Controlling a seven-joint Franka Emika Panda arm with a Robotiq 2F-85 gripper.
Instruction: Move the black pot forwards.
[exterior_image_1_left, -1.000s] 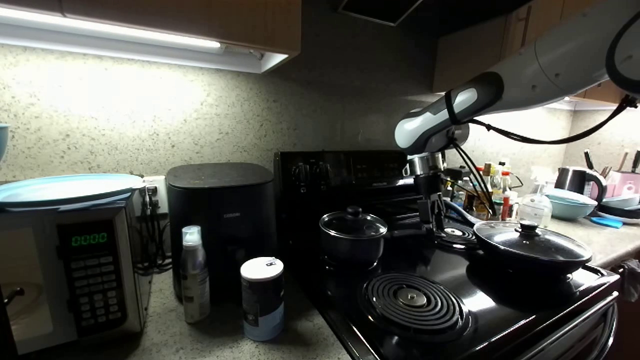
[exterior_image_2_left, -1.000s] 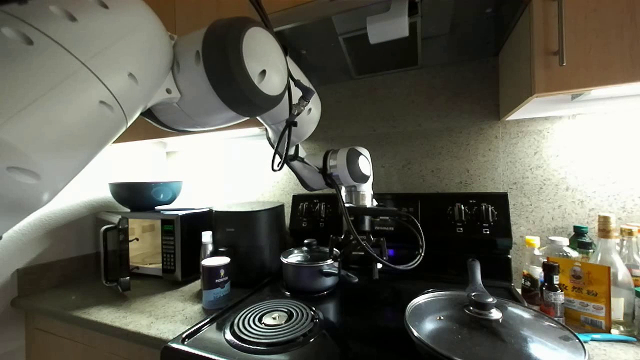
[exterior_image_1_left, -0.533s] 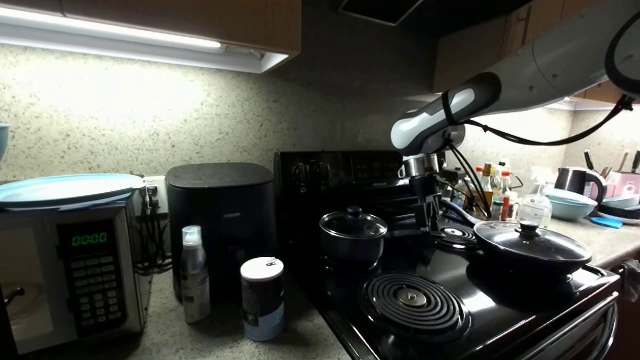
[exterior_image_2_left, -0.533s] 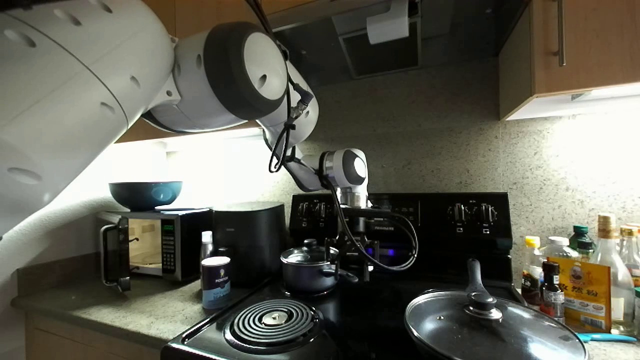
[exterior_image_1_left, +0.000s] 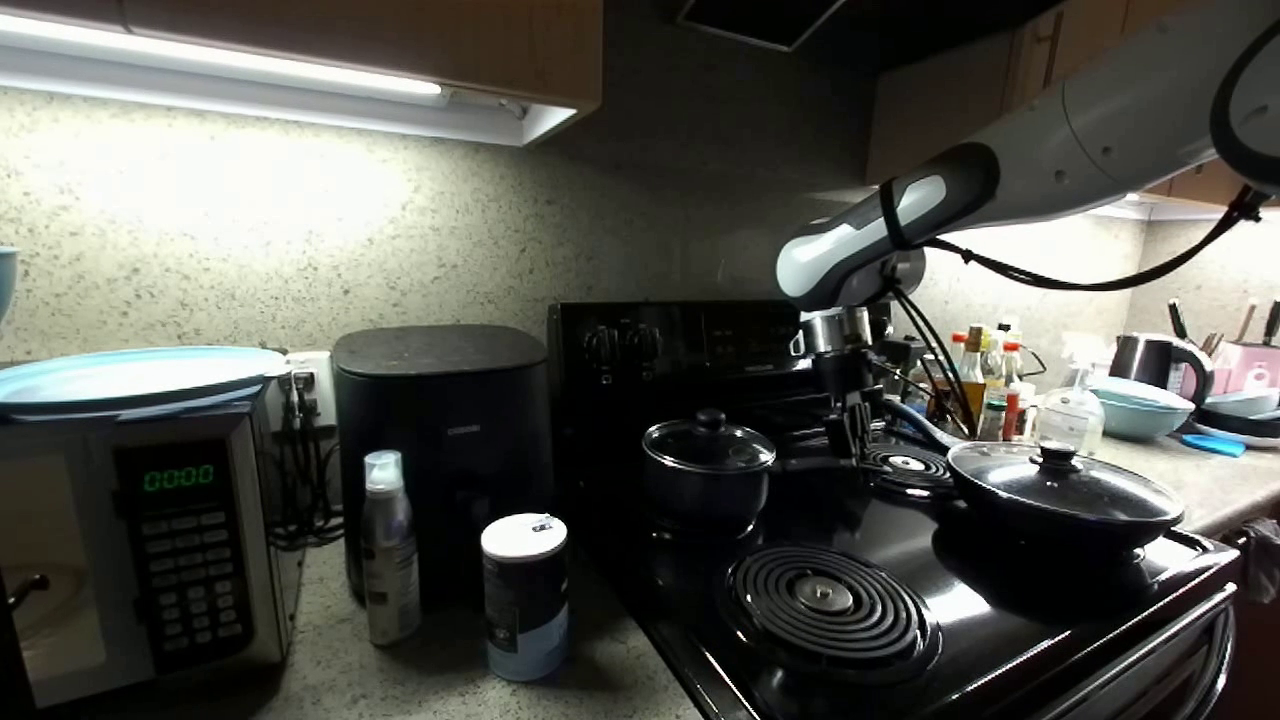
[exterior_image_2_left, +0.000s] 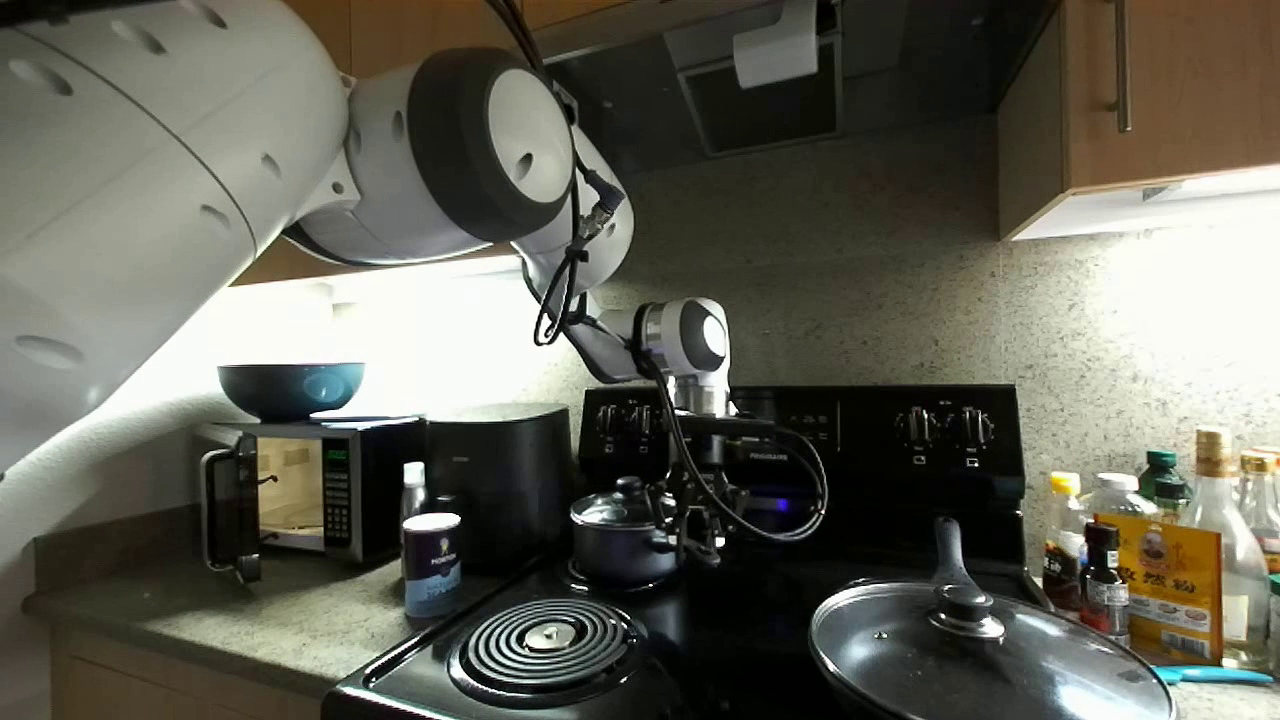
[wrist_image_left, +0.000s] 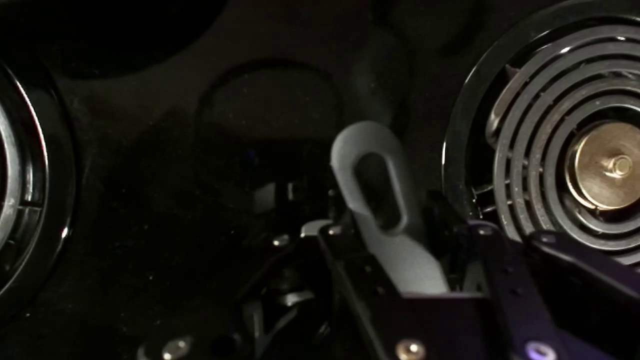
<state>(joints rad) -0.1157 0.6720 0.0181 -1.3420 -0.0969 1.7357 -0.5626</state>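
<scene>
The black pot, deep and round with a glass lid and black knob, stands at the back left of the stove in both exterior views. Its handle runs up through the wrist view, and the looped end sticks out beyond my fingers. My gripper points down beside the pot, its fingers lying close along both sides of the handle. From the wrist view the jaws are still closing on it, although the dark right finger is hard to make out. The pot's body is out of the wrist view.
A wider, flatter lidded pan sits at the stove's right. A coil burner lies in front of the pot. The control panel rises just behind. A tall black appliance and a salt canister stand to the left.
My gripper has moved a little left in both exterior views and its fingers have come closer together around the handle. The pot has shifted slightly right in those views.
</scene>
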